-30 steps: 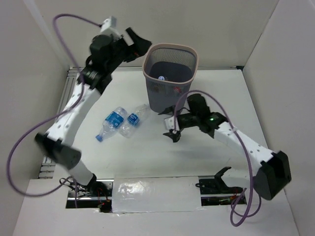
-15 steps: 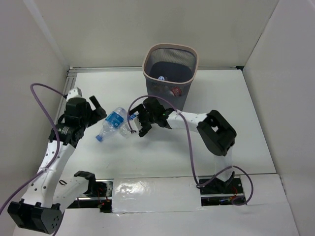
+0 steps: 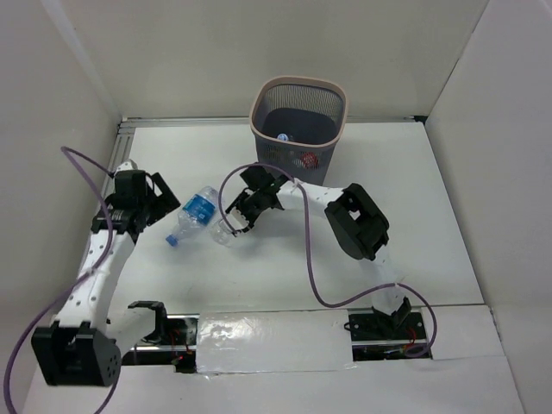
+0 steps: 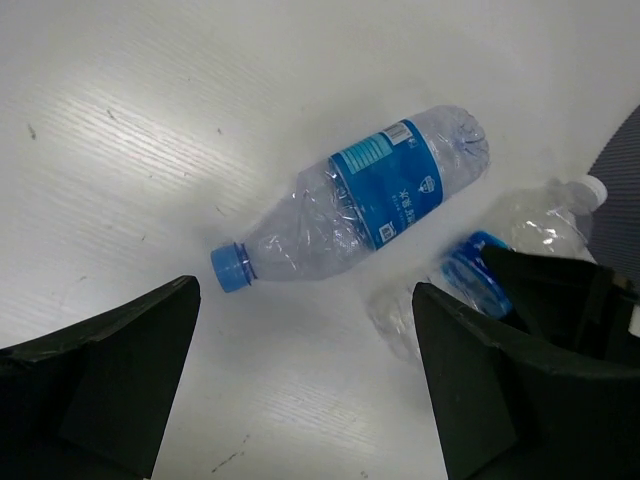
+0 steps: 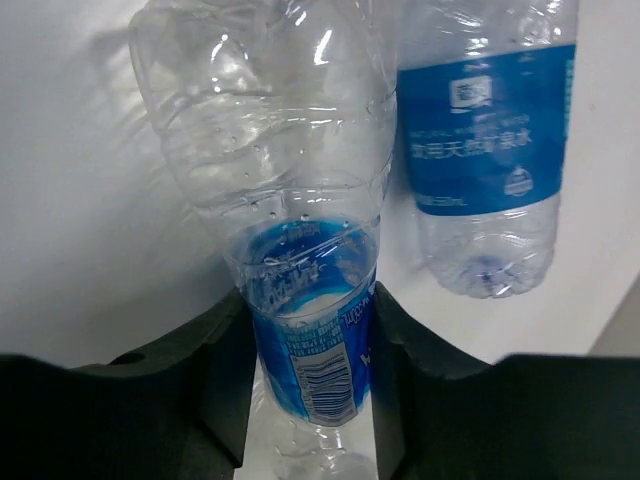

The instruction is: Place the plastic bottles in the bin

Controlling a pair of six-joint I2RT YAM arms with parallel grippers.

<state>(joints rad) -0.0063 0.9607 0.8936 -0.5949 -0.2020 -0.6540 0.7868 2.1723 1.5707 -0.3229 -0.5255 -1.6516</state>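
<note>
Two clear plastic bottles with blue labels lie side by side on the white table. The blue-capped bottle (image 3: 197, 211) (image 4: 360, 208) (image 5: 487, 140) lies free. My left gripper (image 3: 162, 203) (image 4: 305, 295) hovers open just left of it, with nothing between its fingers. My right gripper (image 3: 239, 216) (image 5: 310, 335) is shut on the white-capped bottle (image 3: 226, 229) (image 5: 300, 250) (image 4: 520, 225), both fingers pressed against its label. The mesh bin (image 3: 298, 81) stands behind them, with a red-labelled bottle (image 3: 309, 159) and another cap (image 3: 283, 136) showing inside.
White walls close in the table on the left, back and right. The bin's mesh wall (image 4: 625, 150) is just beyond the two bottles. A purple cable (image 3: 226, 185) loops over the right gripper.
The left arm came down from beside the bin to the table left of the bottles. The right arm swung left across the table to the white-capped bottle and its jaws closed on it.
</note>
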